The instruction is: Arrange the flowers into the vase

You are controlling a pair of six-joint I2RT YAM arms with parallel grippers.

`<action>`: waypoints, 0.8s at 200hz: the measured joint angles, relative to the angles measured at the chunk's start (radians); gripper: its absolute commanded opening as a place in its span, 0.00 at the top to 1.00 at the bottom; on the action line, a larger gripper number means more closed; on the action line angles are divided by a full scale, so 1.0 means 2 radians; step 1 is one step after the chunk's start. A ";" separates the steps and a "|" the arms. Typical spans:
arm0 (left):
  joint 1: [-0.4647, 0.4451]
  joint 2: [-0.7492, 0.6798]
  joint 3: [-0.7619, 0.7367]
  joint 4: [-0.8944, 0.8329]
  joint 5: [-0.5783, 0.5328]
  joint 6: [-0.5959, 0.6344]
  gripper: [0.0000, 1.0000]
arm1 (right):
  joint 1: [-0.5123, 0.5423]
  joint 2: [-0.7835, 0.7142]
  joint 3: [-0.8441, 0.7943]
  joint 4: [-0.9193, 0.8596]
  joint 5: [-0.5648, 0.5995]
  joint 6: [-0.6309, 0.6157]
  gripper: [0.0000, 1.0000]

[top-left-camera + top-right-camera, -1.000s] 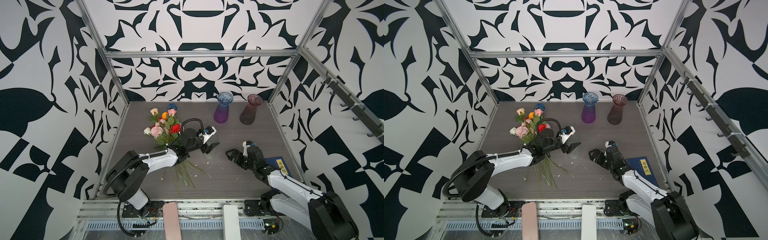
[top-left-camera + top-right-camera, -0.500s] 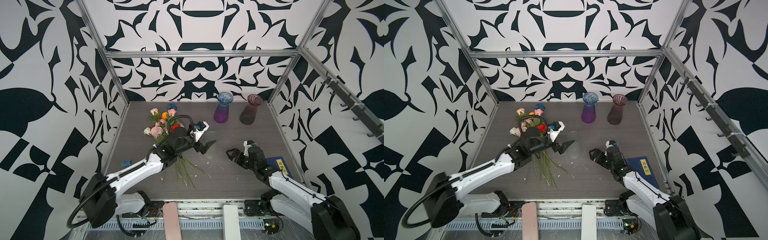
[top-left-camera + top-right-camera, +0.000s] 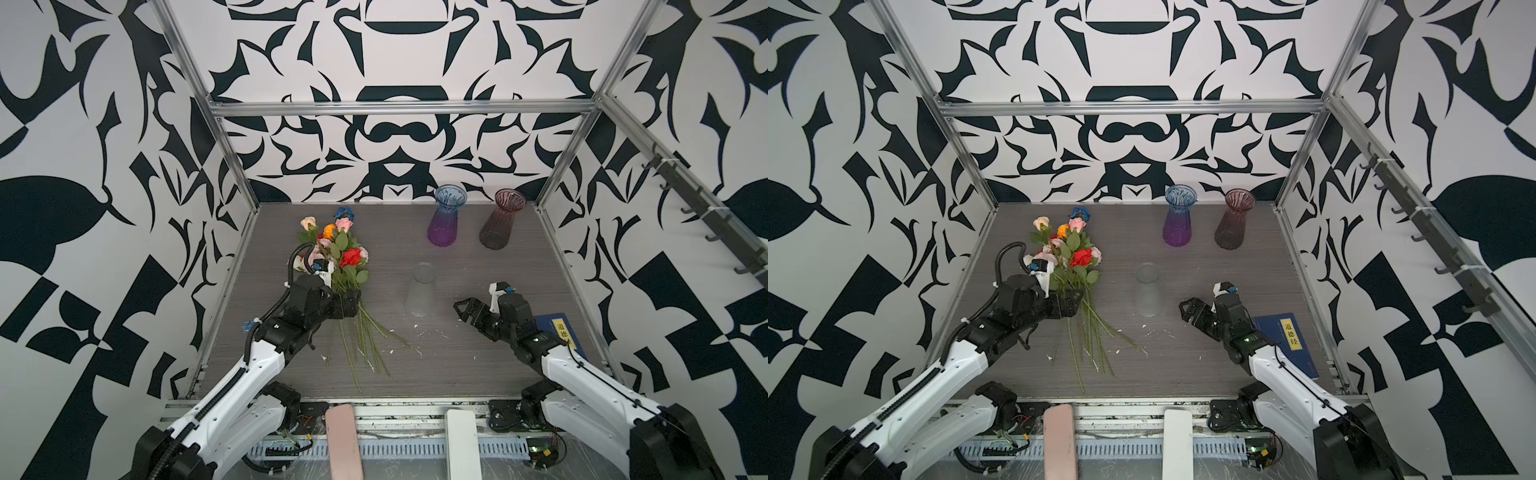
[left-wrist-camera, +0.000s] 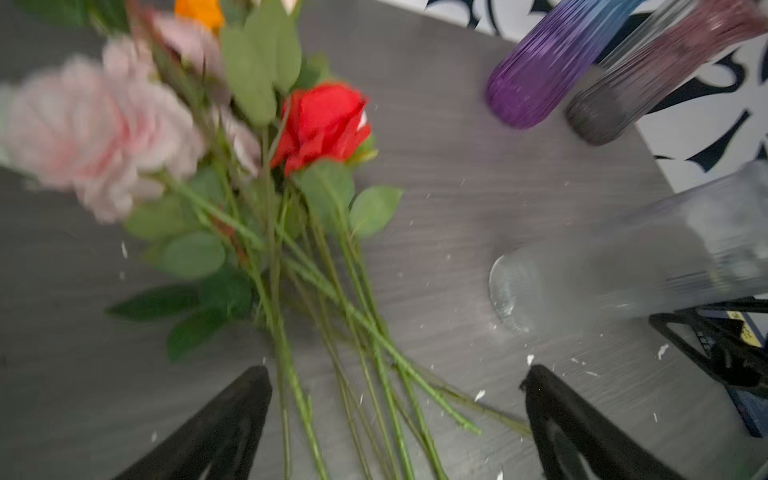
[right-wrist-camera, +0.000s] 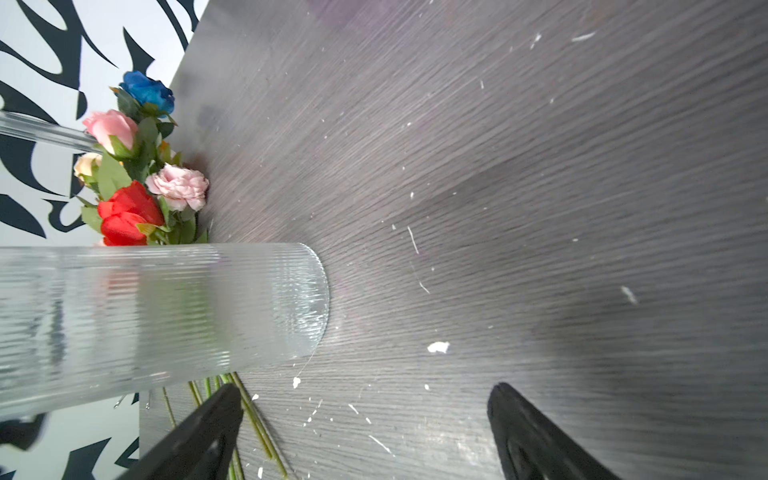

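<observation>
The left gripper [image 3: 348, 305] hangs wide open and empty over the flowers [image 3: 351, 266], their stems running lengthwise between its jaws, heads out ahead of it, bare ends back under the wrist. The right gripper [image 3: 464, 308], also open and empty, sits farther off, beside the clear vase [image 3: 421, 291]

Walls [image 3: 399, 62] covered in bold black-and-white swirling shapes close the back and both sides of the frame, silver metal bars [image 3: 399, 107] run along their edges, a rail of dark hooks [image 3: 706, 203] slants down the right, and the dark grey wood-grain tabletop [image 3: 519, 266] carries scattered white flecks [image 3: 417, 327].
</observation>
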 measured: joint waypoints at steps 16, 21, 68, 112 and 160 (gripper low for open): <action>0.004 0.029 0.007 -0.012 0.003 -0.026 0.11 | 0.000 -0.003 -0.006 0.003 -0.001 0.005 0.05; 0.005 0.039 0.011 -0.015 0.002 -0.035 0.14 | 0.000 -0.005 -0.009 0.003 -0.001 0.007 0.05; 0.053 0.134 0.041 -0.018 -0.006 -0.069 0.33 | 0.000 -0.030 -0.017 -0.008 0.010 0.010 0.07; 0.100 0.215 0.093 -0.014 0.006 -0.048 0.62 | 0.000 -0.004 -0.017 -0.003 0.014 0.008 0.07; 0.106 0.246 0.115 -0.014 0.028 -0.025 0.65 | 0.000 0.010 -0.017 0.006 0.013 0.008 0.07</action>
